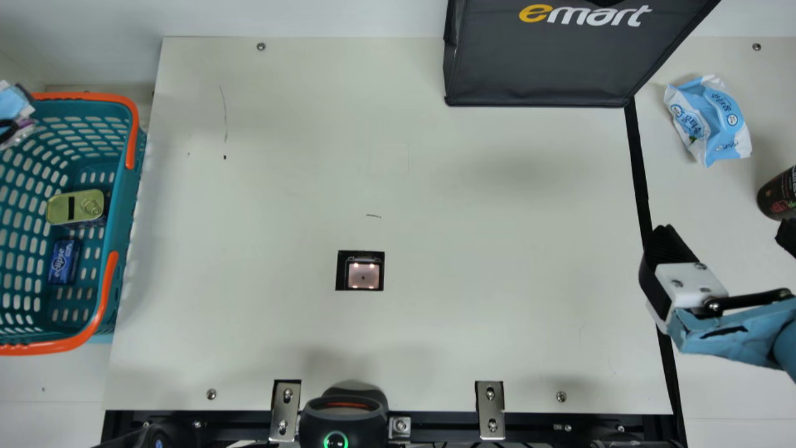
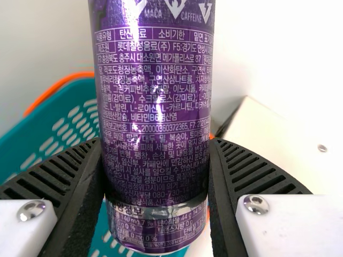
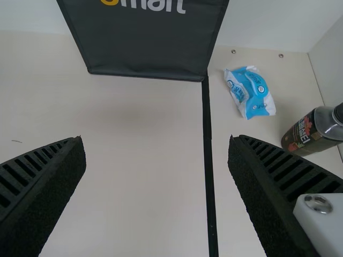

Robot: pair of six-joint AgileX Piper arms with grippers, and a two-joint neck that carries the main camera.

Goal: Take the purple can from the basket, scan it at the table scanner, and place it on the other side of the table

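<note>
Part of my left gripper [image 1: 12, 111] shows at the main view's left edge, over the upper end of the teal basket [image 1: 122, 218]. In the left wrist view the purple can [image 2: 155, 96] stands between both ribbed fingers, with my left gripper [image 2: 156, 160] shut on it; the basket [image 2: 59, 136] is behind. The scanner [image 1: 364, 275] lies lit in the table, near its front. My right gripper [image 1: 726, 239] is over the black line at the right; in the right wrist view my right gripper [image 3: 156, 147] stands open with nothing between its fingers.
The basket holds a gold-topped tin [image 1: 76, 207] and a small blue pack [image 1: 63, 261]. A black bag [image 1: 535, 68] stands at the back. Right of the black line [image 1: 639, 162] lie a blue-white packet [image 1: 709, 121] and a dark bottle [image 3: 316, 131].
</note>
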